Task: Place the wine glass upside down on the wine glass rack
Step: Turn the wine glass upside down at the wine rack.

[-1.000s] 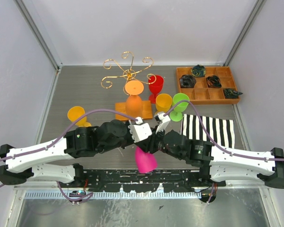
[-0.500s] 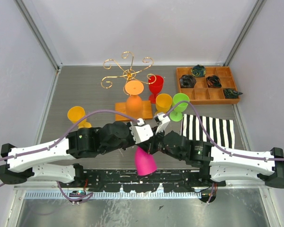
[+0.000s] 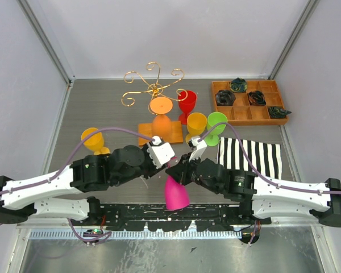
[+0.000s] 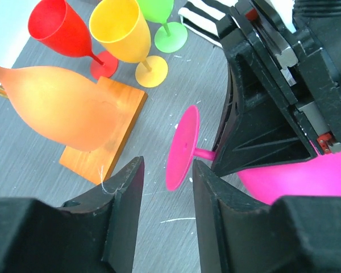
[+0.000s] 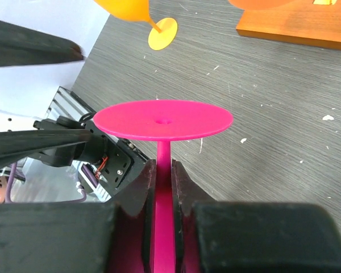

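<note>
**A:** What is everything sitting on?

**B:** A grey, wood-grained tabletop (image 3: 102, 108) is lying between pale walls (image 3: 176, 34) with metal corner posts. Going from the left, an amber glass (image 3: 92, 138) is standing alone. Next, the wine glass rack (image 3: 153, 85) is rising from its orange-brown base, and an orange glass (image 3: 161, 116) is hanging upside down on it. A red glass (image 3: 187, 102), a yellow glass (image 3: 196, 122) and a green glass (image 3: 217, 122) are standing just beside that base. A striped cloth (image 3: 250, 156) is lying by the right arm, and a compartmented tray (image 3: 249, 116) is sitting at the far right.

**A:** And the wine glass?

**B:** The magenta wine glass (image 3: 174, 193) is hanging above the tabletop between the two arms. It is near the front edge and well apart from the rack. Its long axis is running roughly front to back, with the bowl's mouth facing the arm bases and the foot pointing toward the rack.

**A:** How are the arms posing?

**B:** Both are reaching inward, with their wrists meeting at the centre. The left pincer (image 4: 166, 196) is standing partly wide, its fingers flanking the foot without touching it. The right pincer (image 5: 161, 170) is clamping narrowly on the stem, just below the foot.
</note>
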